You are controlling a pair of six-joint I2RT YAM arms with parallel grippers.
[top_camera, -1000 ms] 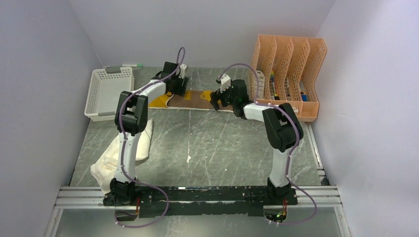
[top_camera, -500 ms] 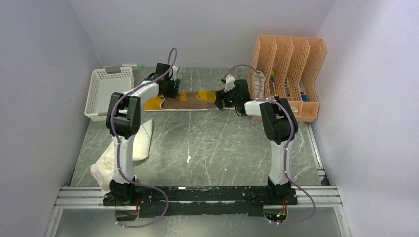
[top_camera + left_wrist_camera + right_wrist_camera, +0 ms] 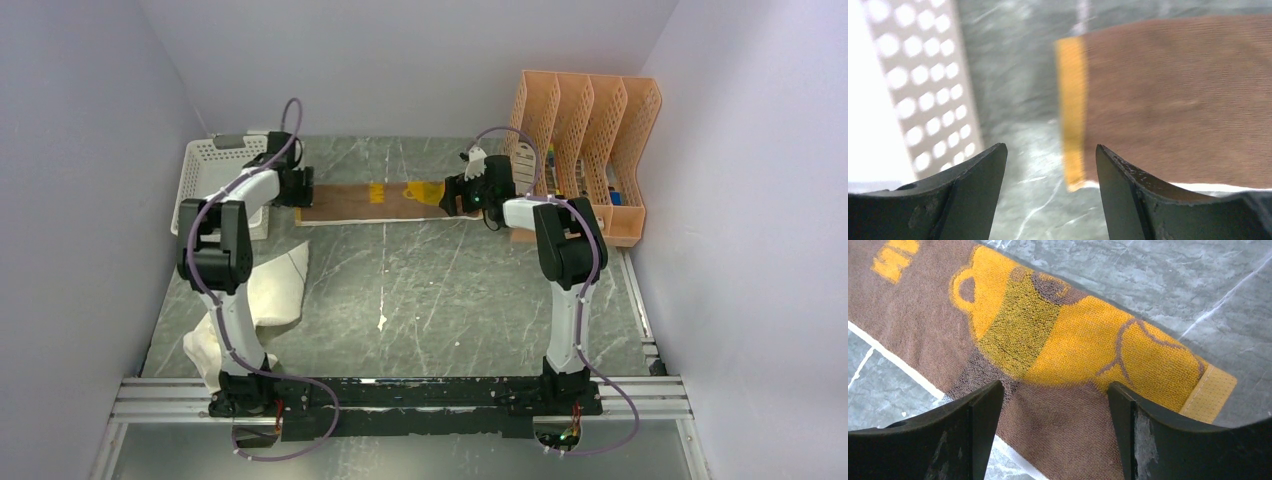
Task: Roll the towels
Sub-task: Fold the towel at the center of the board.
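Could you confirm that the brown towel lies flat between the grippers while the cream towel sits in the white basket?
Not quite: the top view shows the cream towel bunched on the table, outside the white basket. The rest is right.

Pale lilac walls [image 3: 420, 60] on three sides; grey marbled tabletop [image 3: 450, 290]; white perforated basket [image 3: 207, 190] left, orange file rack [image 3: 600, 120] right.

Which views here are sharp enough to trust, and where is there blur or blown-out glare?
Left wrist: the white basket is blown out to near-white and the brown towel looks smeared. Right wrist: the towel's weave is crisp, evenly lit. Top external: even light, soft shadows, no glare.
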